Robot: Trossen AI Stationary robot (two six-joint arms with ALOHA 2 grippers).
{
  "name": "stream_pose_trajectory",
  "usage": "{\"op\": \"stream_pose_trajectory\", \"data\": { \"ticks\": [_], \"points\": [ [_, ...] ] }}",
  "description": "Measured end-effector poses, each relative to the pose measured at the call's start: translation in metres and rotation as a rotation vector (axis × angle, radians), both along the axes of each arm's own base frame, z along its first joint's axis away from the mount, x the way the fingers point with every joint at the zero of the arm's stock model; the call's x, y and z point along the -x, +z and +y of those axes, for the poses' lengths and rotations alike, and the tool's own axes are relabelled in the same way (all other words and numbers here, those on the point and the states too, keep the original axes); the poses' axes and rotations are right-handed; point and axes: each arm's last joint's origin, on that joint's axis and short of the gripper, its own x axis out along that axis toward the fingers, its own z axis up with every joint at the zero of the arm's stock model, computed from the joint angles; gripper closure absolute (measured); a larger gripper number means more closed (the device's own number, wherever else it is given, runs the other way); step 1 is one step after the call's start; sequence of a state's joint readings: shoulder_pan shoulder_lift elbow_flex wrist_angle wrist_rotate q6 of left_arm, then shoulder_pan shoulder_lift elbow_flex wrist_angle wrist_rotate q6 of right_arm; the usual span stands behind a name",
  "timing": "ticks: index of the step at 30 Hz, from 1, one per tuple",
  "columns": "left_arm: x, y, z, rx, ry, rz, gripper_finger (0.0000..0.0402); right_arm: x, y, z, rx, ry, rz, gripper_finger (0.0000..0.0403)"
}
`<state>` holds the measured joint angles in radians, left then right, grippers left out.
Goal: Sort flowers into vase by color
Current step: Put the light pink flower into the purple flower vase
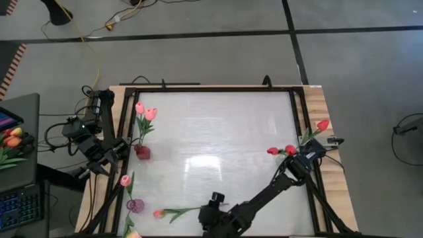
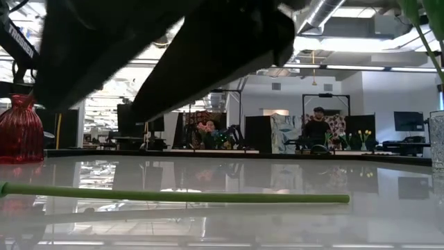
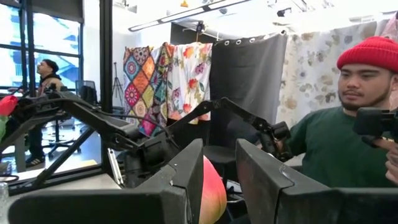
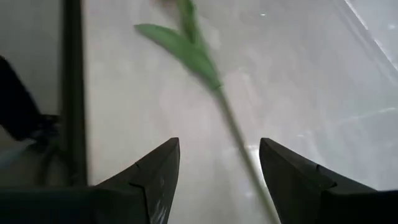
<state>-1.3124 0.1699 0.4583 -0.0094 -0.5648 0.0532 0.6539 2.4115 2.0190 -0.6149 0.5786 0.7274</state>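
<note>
A coral tulip (image 1: 158, 213) lies flat near the table's near edge; its green stem (image 2: 173, 196) rests on the table. My right gripper (image 1: 213, 202) hovers open over that stem's free end, and the stem (image 4: 239, 140) runs between its fingers. Two pink tulips (image 1: 145, 111) stand in a red vase (image 1: 142, 152). One pink tulip (image 1: 125, 180) stands in a purple vase (image 1: 135, 205). Red tulips (image 1: 289, 149) sit by the right arm's base. My left gripper (image 3: 221, 186) is open at the table's left edge, with a pink bud (image 3: 211, 193) showing beyond its fingertips. The pink bud (image 3: 212, 186) is beyond my left gripper's fingertips; one finger hides the bud's side. My right gripper touches nothing that I can see.
A black frame (image 1: 211, 89) borders the white table. A clear vase (image 2: 437, 139) stands at the right. Orange tulips (image 1: 13, 139) and a keyboard lie off the table's left. People (image 3: 348, 118) are in the room beyond. The table's middle (image 1: 218, 139) is bare.
</note>
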Motion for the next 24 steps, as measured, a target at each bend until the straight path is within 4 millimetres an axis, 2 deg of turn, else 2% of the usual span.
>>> {"op": "stream_pose_trajectory", "data": {
  "ticks": [5, 9, 17, 20, 24],
  "points": [
    [0.0, 0.0, 0.0, 0.002, -0.001, 0.002, 0.0319, -0.004, -0.001, -0.011, 0.056, -0.013, 0.022, 0.0155],
    [0.0, 0.0, 0.0, 0.004, -0.003, 0.004, 0.0319, -0.007, -0.016, -0.017, 0.019, -0.014, 0.02, 0.0155],
    [0.0, 0.0, 0.0, 0.01, -0.006, 0.008, 0.0319, 0.0, -0.042, -0.02, -0.024, -0.041, 0.024, 0.0157],
    [0.0, 0.0, 0.0, 0.01, -0.002, 0.009, 0.0319, 0.003, -0.049, -0.022, -0.05, -0.059, 0.019, 0.0178],
    [0.0, 0.0, 0.0, 0.015, -0.005, 0.013, 0.0319, 0.004, -0.052, -0.023, -0.06, -0.059, 0.03, 0.0239]
  ]
}}
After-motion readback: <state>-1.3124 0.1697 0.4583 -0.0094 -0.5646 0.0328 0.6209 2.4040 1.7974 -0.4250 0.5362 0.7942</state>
